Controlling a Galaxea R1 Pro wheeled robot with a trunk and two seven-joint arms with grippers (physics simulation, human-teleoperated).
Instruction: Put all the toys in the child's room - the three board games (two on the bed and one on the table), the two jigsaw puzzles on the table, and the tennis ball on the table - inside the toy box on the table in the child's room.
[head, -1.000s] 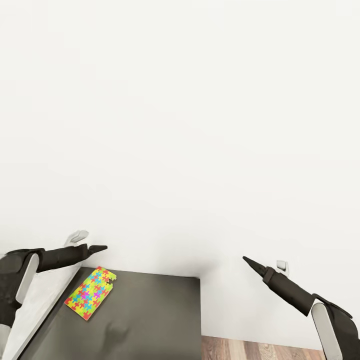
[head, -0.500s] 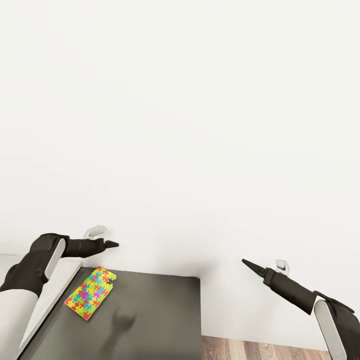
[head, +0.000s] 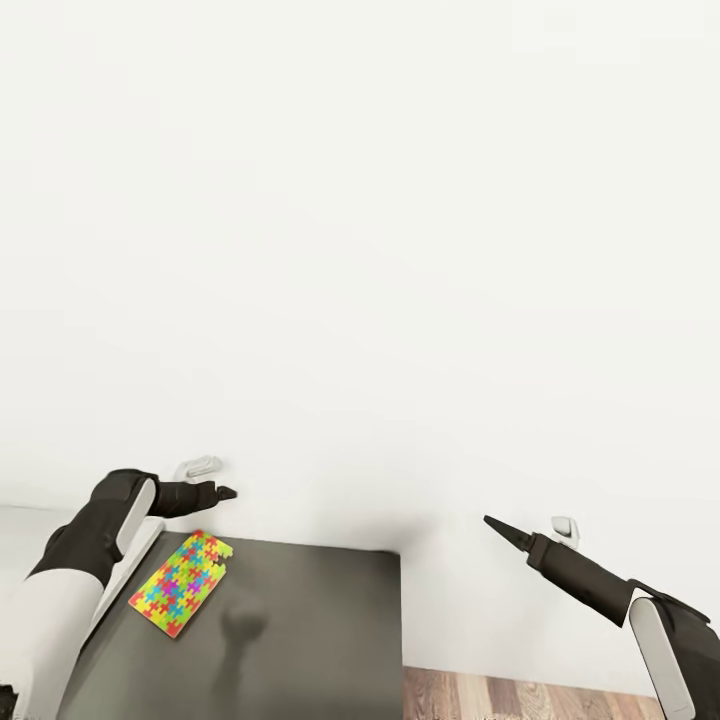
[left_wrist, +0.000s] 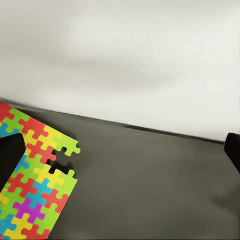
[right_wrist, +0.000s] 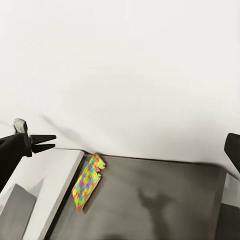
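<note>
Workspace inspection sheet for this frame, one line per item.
Surface: dark grey table section, light grey top adjoining it.
Job's things: one jigsaw puzzle lying flat near the dark section's far corner, one edge piece missing.
Clutter: nothing seen.
Grippers: left gripper above the puzzle, jaws open and empty; right gripper raised off the table's side, state unclear.
Cables: nothing seen.
Surroundings: white wall, wood-plank floor.
</note>
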